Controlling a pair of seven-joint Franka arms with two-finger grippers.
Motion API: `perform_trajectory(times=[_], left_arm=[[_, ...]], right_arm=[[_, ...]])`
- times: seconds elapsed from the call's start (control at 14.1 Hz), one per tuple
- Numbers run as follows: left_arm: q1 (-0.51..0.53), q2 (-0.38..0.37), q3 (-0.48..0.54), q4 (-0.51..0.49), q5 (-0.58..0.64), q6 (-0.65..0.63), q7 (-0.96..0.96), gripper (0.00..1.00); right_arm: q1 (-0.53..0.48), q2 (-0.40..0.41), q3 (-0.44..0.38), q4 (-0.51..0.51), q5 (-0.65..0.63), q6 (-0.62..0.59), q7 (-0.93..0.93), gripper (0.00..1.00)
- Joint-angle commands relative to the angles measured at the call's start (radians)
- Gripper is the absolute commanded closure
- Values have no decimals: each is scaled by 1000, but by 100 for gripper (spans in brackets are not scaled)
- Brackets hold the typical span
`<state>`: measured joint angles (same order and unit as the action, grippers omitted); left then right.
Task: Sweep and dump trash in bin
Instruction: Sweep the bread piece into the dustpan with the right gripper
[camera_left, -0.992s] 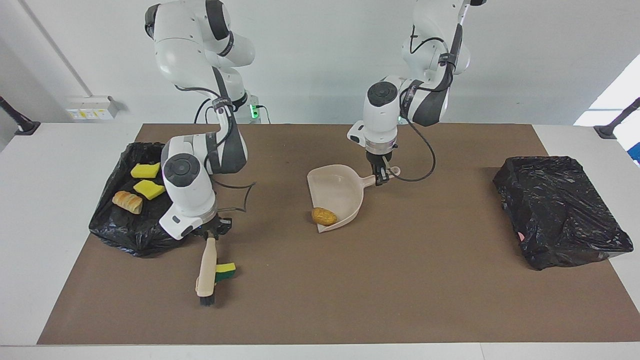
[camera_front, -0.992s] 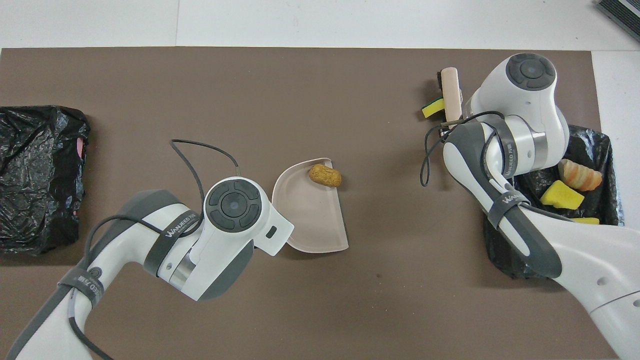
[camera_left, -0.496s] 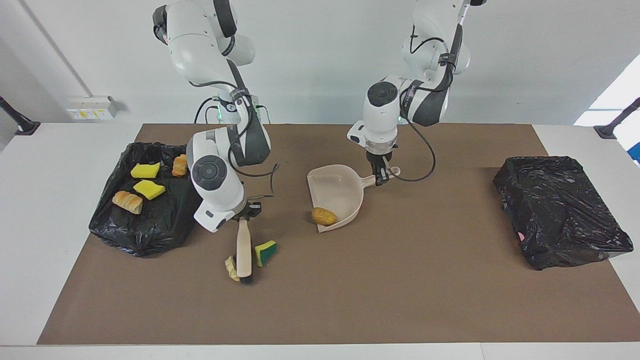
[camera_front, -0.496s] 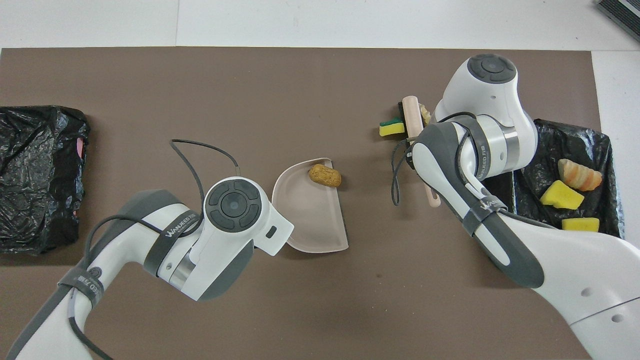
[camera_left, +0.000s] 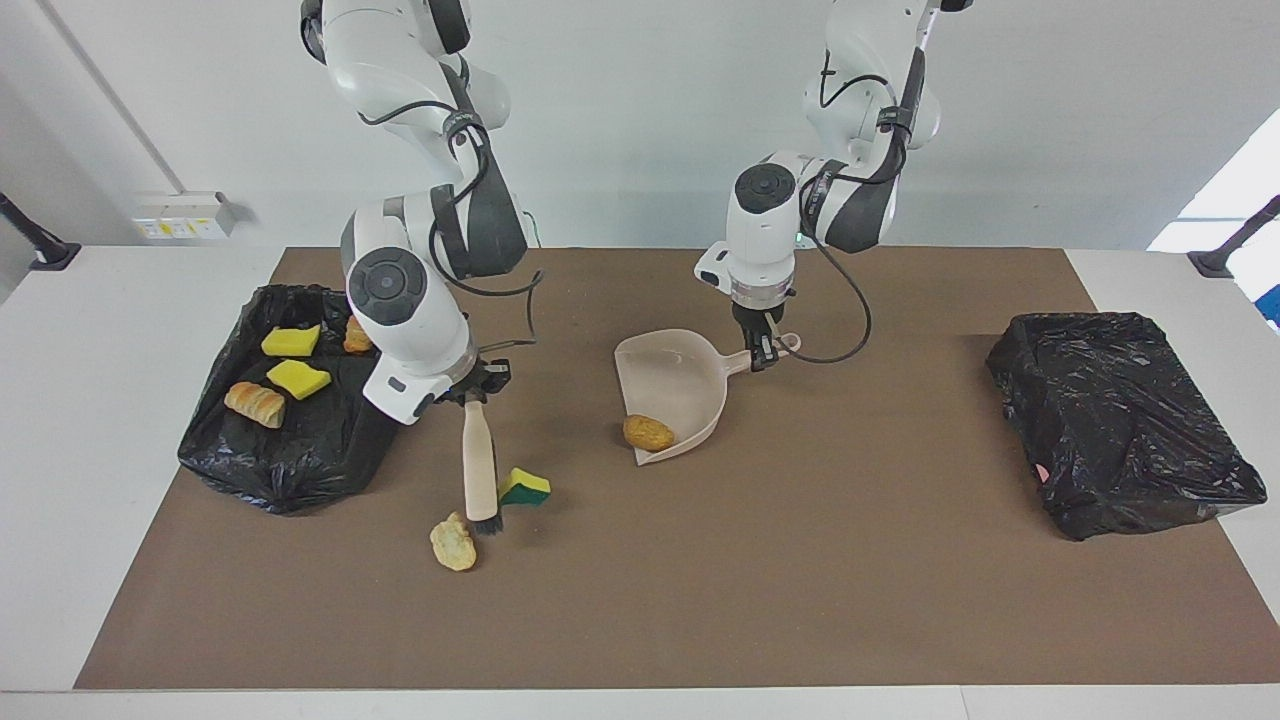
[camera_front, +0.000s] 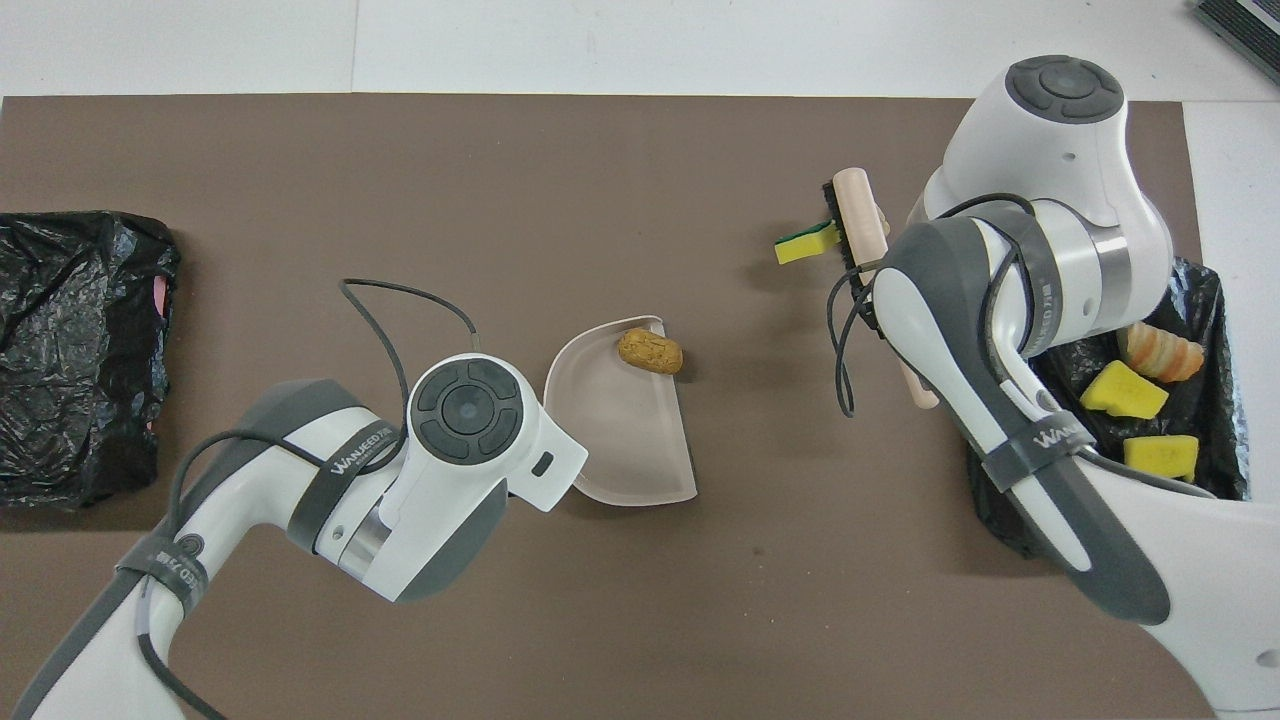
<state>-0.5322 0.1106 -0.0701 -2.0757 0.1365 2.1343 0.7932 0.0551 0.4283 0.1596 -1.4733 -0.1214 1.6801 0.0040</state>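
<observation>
my right claw (camera_left: 470, 392) is clamped tight on the handle of the brush (camera_left: 480, 470), which slants down from it toward the brown mat (camera_left: 800, 600) on the desk (camera_left: 60, 450). the black bristles sit at the low end, held above the mat. a green-and-yellow sponge piece (camera_left: 525, 487) lies just beside the bristles, toward the left arm's end of the desk, and seems to touch them, though i can't be sure of that. a pale bread-like lump (camera_left: 453, 542) lies on the mat a little farther from me than the bristles, close to them but apart.

my left claw (camera_left: 765, 352) is closed on the handle of the dustpan (camera_left: 670, 385), which rests on the mat near the middle of the desk with its open mouth turned toward the right arm's end. a tan nugget (camera_left: 648, 432) sits right at the lip of the pan's mouth.

at the right arm's end sits the open bin, lined with black plastic, and in it rest two yellow sponge bits (camera_left: 291, 341) (camera_left: 298, 379), a striped bread roll (camera_left: 255, 403) and an orange lump (camera_left: 357, 334) partly hidden by my right arm. at the left arm's end sits a closed box, wrapped in black plastic.
</observation>
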Motion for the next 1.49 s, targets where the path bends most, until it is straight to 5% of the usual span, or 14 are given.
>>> perform_trajectory(times=[0.0, 0.78, 1.42], left_arm=[[-11, -9, 9, -26, 14, 27, -6, 100], [-11, -9, 9, -26, 14, 27, -20, 100], [-12, -11, 9, -26, 14, 15, -31, 100]], right_arm=[[-21, 15, 8, -4, -116, 72, -73, 100], [-87, 153, 9, -4, -172, 227, -174, 100], [-43, 83, 72, -149, -78, 201, -278, 100]])
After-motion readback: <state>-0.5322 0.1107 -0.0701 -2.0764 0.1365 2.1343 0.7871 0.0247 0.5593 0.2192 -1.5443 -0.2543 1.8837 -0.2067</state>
